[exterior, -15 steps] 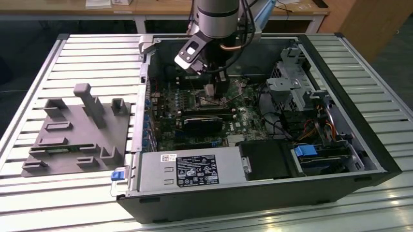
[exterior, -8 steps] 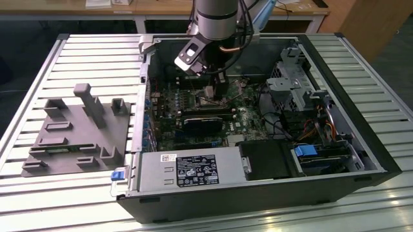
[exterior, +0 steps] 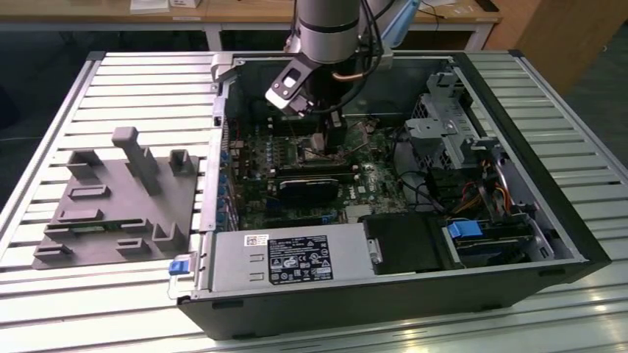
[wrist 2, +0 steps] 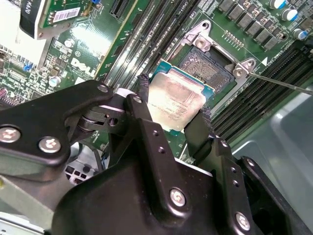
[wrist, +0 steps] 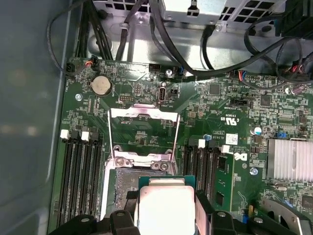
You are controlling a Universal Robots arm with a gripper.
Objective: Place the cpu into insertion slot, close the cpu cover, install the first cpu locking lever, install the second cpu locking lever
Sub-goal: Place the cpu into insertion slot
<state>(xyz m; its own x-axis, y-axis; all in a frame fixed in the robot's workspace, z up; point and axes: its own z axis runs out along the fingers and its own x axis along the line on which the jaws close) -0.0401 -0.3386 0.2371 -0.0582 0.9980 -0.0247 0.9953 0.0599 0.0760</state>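
A workbench (exterior: pixel 128 81) of pale aluminium slats takes up most of the exterior view, its ribs running across the frame from the left edge to the right. The light is even, with a brighter sheen on the slats at the lower right. Along the top of the frame stands a wooden desk (exterior: pixel 245 13) on white metal legs (exterior: pixel 209 33), with white papers (exterior: pixel 147 6) lying on it at the upper left. A brown wooden panel (exterior: pixel 574 33) fills the upper right corner. Dark floor (exterior: pixel 40 73) shows under the desk at the upper left.
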